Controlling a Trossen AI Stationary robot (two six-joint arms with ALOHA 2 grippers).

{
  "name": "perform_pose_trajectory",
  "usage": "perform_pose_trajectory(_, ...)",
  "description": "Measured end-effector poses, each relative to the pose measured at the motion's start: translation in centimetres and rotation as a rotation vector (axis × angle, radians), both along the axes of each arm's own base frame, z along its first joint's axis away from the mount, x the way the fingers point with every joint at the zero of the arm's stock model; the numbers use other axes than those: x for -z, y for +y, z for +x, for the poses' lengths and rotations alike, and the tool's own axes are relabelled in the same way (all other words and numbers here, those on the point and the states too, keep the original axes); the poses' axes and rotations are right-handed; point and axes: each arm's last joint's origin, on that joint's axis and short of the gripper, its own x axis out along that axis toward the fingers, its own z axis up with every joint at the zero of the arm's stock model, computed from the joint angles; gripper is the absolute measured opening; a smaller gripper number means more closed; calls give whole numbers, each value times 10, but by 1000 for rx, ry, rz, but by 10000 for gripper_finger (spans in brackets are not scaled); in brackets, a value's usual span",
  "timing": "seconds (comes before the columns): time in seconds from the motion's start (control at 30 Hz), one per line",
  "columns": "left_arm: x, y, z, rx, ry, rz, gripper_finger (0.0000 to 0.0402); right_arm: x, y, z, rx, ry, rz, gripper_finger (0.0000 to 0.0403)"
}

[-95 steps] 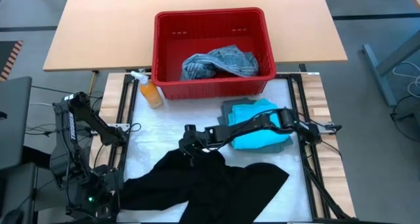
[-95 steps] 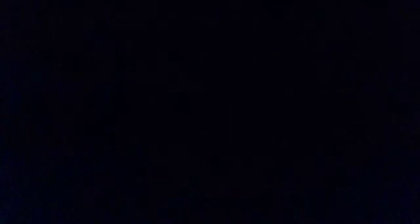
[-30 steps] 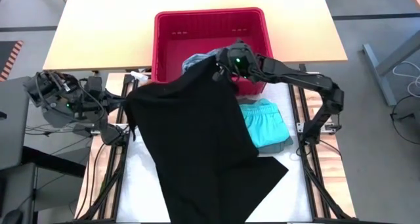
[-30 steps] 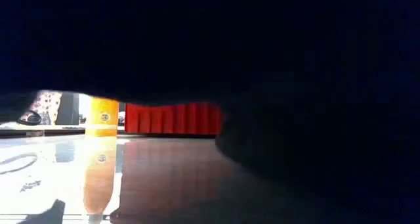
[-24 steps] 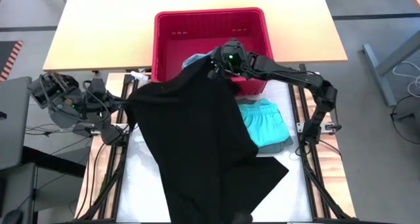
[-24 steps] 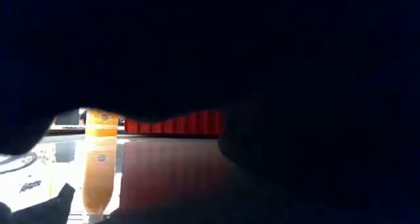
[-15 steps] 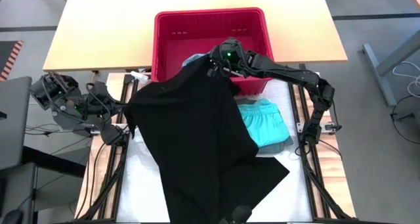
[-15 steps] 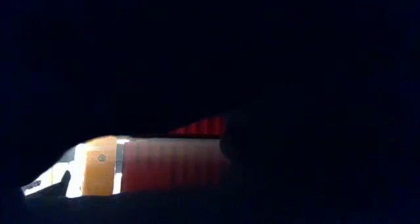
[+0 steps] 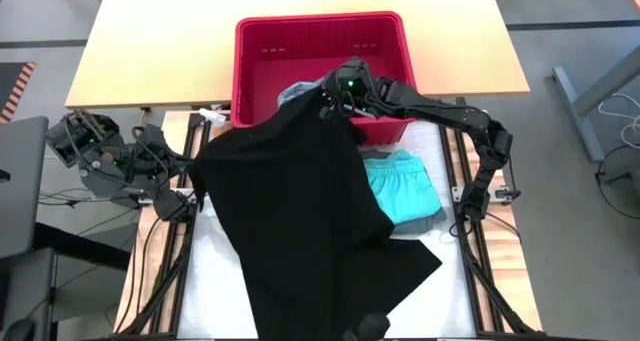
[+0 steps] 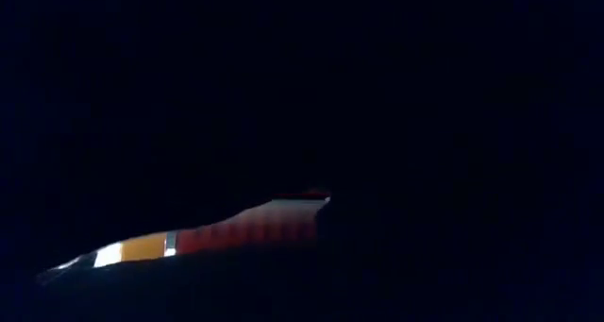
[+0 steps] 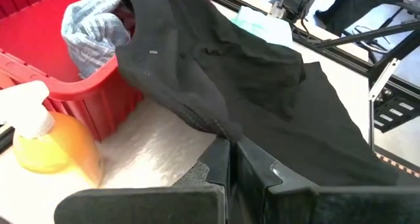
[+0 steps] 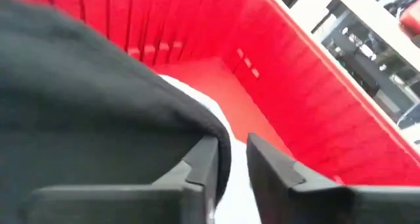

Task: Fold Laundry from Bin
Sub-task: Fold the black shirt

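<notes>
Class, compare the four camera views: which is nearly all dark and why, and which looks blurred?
Low view: almost wholly dark, apparently because the black garment hangs before the lens, leaving one lit sliver with the orange bottle and red bin. Right wrist view: soft and smeared, bin wall unsharp. High view: evenly lit, sharp. Left wrist view: clear, with the bottle close and large.

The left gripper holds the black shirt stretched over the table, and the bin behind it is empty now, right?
Not empty: the high view shows a blue-grey garment still in the bin. The left gripper does hold the black shirt.
</notes>
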Motion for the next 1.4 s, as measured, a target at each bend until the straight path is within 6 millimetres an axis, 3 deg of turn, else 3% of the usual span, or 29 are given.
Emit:
perform_pose_trajectory(0.2,0,-1,1,1,5,1,0,-20,-5,-19,53,37,86,159)
perform_pose_trajectory(0.33,1,-4,3,27,30,-1,0,-31,12,-25,36,63,201,185)
perform_pose_trajectory(0.5,2,-8,7,44,56,4,0,-35,15,-26,148,80,128,190)
perform_pose_trajectory(0.67,3,-15,13,64,93,5,0,-34,9,-34,208,69,182,187)
perform_pose_trajectory(0.9,6,-25,21,69,139,-20,0,-40,22,-46,212,92,213,187)
perform_pose_trajectory(1.2,8,-32,27,71,172,-26,0,-80,72,-73,118,-57,214,187)
perform_pose_trajectory(1.3,8,-32,28,65,176,-34,0,-84,101,-83,-14,-57,331,187)
perform_pose_trajectory(1.4,8,-32,27,63,178,-51,0,-73,140,-86,-177,39,482,187)
